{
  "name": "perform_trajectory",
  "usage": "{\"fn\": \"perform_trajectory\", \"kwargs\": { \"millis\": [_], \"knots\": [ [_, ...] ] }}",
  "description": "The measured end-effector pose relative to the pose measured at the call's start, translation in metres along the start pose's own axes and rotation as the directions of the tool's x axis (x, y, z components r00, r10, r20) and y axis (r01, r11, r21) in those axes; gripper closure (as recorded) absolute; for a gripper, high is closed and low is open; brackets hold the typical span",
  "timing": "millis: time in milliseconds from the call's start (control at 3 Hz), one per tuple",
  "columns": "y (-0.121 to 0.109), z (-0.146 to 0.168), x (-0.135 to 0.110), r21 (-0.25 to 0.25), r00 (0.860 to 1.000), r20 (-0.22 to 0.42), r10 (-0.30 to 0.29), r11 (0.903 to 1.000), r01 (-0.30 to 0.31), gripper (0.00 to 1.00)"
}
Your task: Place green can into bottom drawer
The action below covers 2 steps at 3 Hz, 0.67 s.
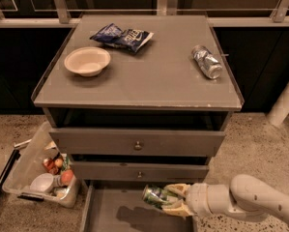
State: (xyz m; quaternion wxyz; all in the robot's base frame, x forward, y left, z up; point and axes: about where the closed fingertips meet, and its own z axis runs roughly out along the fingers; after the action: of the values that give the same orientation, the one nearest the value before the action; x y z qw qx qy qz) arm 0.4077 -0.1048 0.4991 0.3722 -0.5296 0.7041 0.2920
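Observation:
The green can (156, 196) lies on its side in my gripper (175, 200), which is shut on it from the right. The gripper holds the can in the air above the open bottom drawer (110, 211), over the drawer's right half. The can's shadow falls on the drawer's flat grey floor. My white arm (245, 199) comes in from the lower right. The two upper drawers (137, 143) of the grey cabinet are closed.
On the cabinet top stand a beige bowl (87, 61), a blue chip bag (122, 36) and a silver-grey can (207, 62) lying on its side. A clear bin (40, 170) with food items sits on the floor left of the cabinet.

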Motion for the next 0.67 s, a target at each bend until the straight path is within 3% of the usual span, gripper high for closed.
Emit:
{"fn": "perform_trajectory", "kwargs": {
  "millis": [333, 667],
  "knots": [
    [-0.009, 0.034, 0.036, 0.025, 1.000, 0.000, -0.004, 0.9997, 0.004, 1.00],
    [-0.028, 0.060, 0.064, 0.081, 0.999, -0.019, -0.038, 0.9959, 0.039, 1.00]
  ]
}}
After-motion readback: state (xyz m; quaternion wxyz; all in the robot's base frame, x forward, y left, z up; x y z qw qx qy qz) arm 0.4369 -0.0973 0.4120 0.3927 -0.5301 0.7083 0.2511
